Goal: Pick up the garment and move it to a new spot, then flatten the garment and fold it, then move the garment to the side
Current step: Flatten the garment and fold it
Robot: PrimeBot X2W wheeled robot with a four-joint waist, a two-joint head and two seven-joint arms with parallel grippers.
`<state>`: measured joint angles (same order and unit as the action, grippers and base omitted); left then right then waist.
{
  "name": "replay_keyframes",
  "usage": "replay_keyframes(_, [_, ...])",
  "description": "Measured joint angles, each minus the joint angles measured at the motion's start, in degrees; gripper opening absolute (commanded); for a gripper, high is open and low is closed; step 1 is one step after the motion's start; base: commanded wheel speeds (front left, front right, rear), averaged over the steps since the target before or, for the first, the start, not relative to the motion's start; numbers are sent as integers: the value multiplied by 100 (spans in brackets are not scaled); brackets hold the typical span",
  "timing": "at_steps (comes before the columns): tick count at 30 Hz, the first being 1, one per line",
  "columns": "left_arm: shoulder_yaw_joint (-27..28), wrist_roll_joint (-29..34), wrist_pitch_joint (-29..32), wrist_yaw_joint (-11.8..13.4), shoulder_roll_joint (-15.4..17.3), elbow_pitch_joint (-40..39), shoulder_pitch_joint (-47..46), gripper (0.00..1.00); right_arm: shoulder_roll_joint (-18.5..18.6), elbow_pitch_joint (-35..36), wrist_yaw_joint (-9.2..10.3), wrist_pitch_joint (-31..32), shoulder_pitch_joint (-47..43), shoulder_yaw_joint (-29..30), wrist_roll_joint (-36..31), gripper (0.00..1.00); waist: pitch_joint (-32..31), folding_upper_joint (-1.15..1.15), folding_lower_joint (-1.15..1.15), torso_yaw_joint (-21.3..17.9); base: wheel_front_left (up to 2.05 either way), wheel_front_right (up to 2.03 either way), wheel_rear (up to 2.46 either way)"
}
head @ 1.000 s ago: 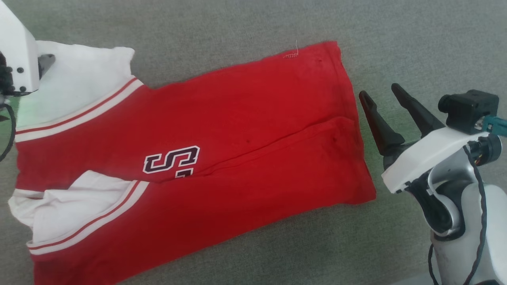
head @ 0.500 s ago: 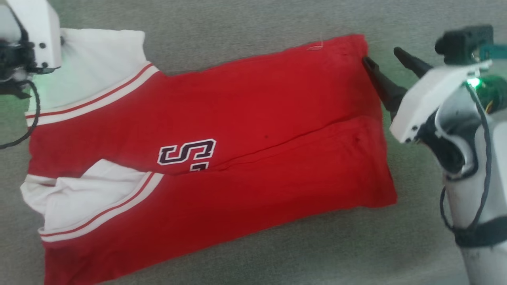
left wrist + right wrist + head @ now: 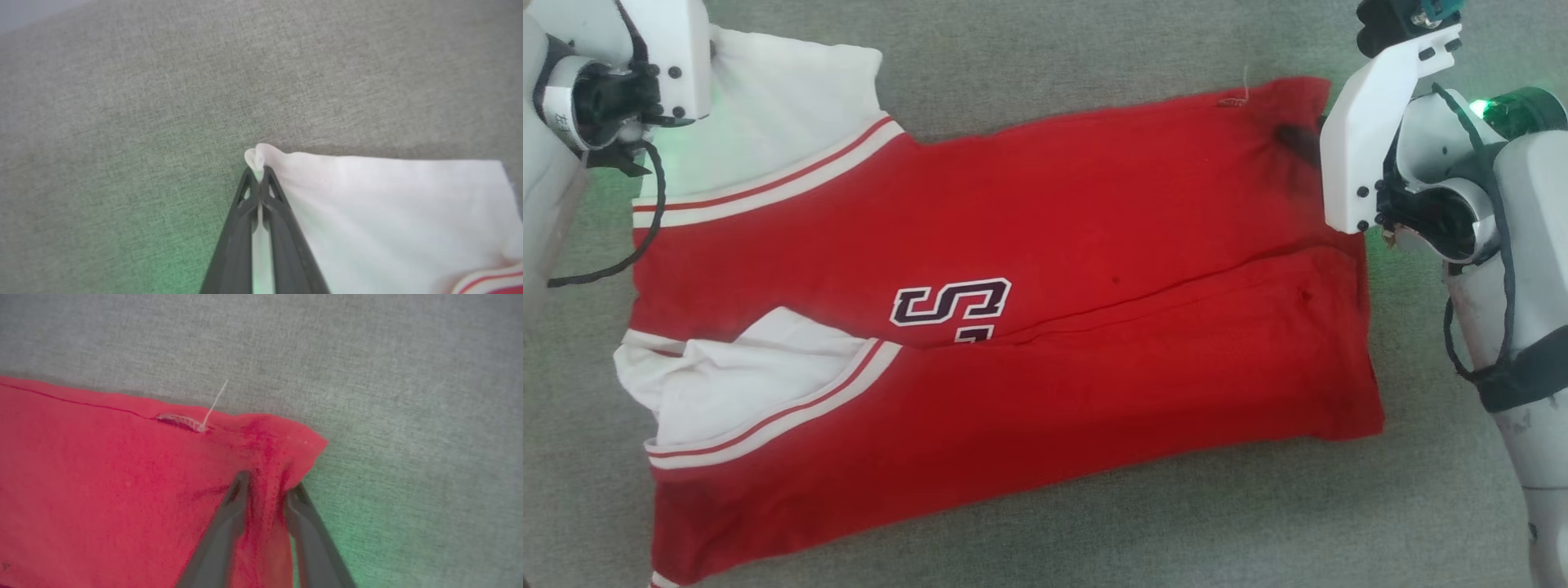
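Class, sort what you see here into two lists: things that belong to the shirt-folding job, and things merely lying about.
Belongs to the job: shirt; left gripper, pinching a white sleeve corner; right gripper, straddling a red hem fold.
Just there: grey cloth surface under the shirt; loose white thread at its hem.
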<state>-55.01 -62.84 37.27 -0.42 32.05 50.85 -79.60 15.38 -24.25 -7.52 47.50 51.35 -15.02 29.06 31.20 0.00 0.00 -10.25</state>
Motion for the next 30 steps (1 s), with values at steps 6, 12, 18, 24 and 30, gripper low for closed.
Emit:
replay_keyframes(6, [13, -12, -185, -155, -190, 210, 3, 0, 241, -131, -2, -47, 59, -190, 169, 0, -177, 0, 0, 133, 0, 0, 0])
replay_keyframes(12, [48, -53, -369, -324, -339, 263, -23, 0, 475, -37, -2, -398, -28, -196, 207, 0, -460, 0, 0, 303, 0, 0, 0])
replay_keyframes(18, [-7, -44, -487, -490, -358, 98, -35, 0, 662, 174, -2, -625, -236, -123, 207, 0, -764, 0, 0, 508, 0, 0, 0])
replay_keyframes(24, [-64, -22, -561, -541, -181, -504, 143, 0, 884, 670, -1, -702, -623, -35, 221, 0, -1070, 0, 0, 692, 0, 0, 0])
replay_keyframes(30, [-65, -32, -605, -357, 298, -1630, 588, 0, 1105, 1372, -1, -709, -1201, 71, 332, 0, -1300, 0, 0, 828, 0, 0, 0])
